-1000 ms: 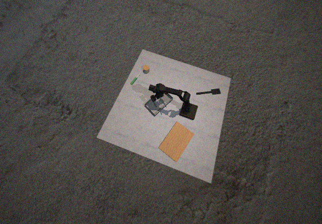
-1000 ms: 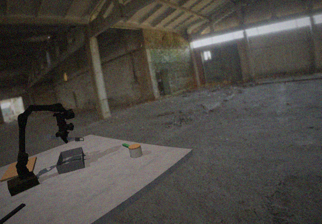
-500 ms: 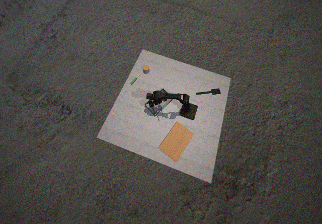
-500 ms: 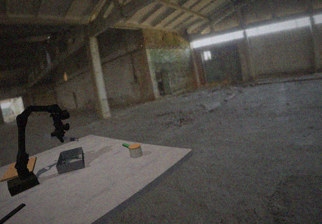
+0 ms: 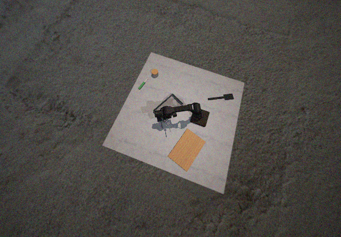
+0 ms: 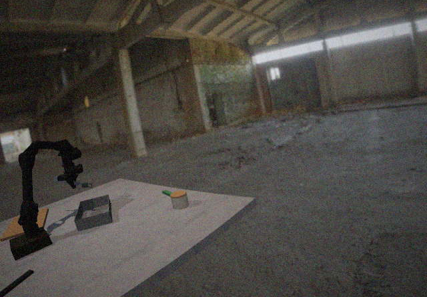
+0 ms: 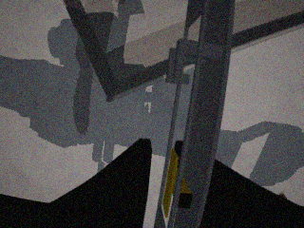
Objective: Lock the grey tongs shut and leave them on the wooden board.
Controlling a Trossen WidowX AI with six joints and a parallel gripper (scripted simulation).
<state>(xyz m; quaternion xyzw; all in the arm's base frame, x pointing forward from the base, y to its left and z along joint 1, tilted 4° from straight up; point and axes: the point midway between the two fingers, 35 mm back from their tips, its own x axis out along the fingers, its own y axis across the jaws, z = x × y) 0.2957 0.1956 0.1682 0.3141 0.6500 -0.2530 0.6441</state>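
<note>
Wrist view has the claw [image 5: 159, 119] [image 6: 73, 185] [image 7: 161, 151] nearly closed, gripping the grey tongs [image 6: 87, 185] [image 7: 209, 95] above the roasting tin [image 5: 163, 101] [image 6: 95, 221] [image 7: 138, 78]; the lift seems in hand, and next (before any wooden board [image 5: 187, 149] [image 6: 12, 228]) comes tips-up turning, then squeezing.

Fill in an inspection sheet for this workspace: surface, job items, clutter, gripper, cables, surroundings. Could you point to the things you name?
Surface: pale, square-cornered top; faint streaks, shadows under the arm.
Job items: grey tongs [image 7: 211, 95] raised off the roasting tin [image 6: 95, 222]; whether locked, cannot tell. Wooden board [image 5: 187, 149] [image 6: 25, 225] lies flat near the arm's base, tongs not on it.
Clutter: orange-topped pot [image 5: 154, 73] [image 6: 179, 200] upright; green-handled tool [image 5: 141, 84] [image 6: 167, 192] beside it; black spatula [image 5: 228, 97] [image 6: 17, 282] flat at another side.
Gripper: closed on the tongs.
Cables: nothing seen.
Surroundings: rough grey floor [image 5: 68, 187] [image 6: 310, 217], bare hall with pillars and a strip of high windows.
</note>
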